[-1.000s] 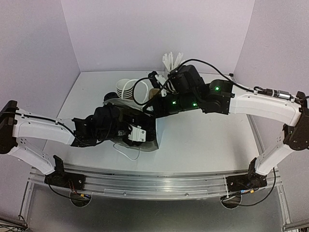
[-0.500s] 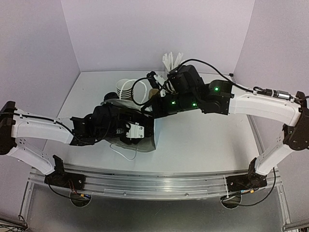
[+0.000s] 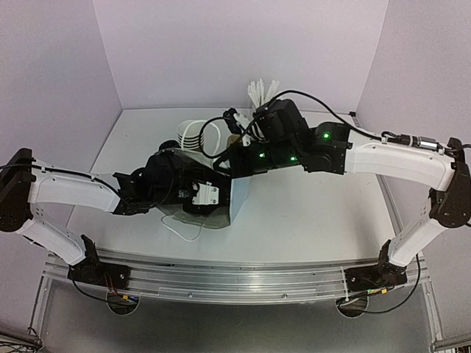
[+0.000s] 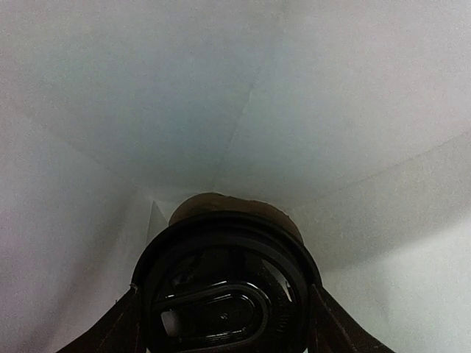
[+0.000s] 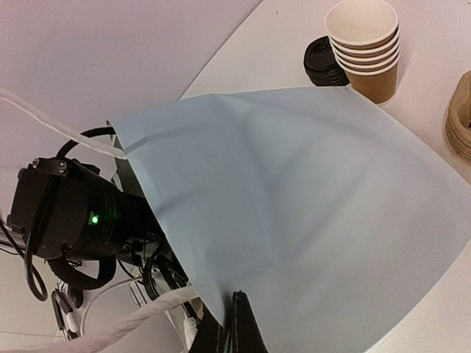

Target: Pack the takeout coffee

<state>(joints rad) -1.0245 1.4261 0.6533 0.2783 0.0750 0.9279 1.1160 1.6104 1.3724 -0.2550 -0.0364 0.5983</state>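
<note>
In the left wrist view the takeout coffee shows end on: its round black lid fills the bottom and the brown cup lies beyond it. My left gripper is shut on it, a dark finger on each side, deep inside a white paper bag. Seen from above, the bag lies at mid-table with my left wrist reaching into its mouth. My right gripper is shut on the bag's edge, holding the mouth up.
A nested stack of brown cups stands behind the bag beside a pile of black lids. Brown cardboard sits at the right edge. From above, the cup stack and white utensils are at the back.
My left arm has moved a little back and left with the cup, and the bag has shifted with it. The right gripper keeps its hold on the bag's edge.
</note>
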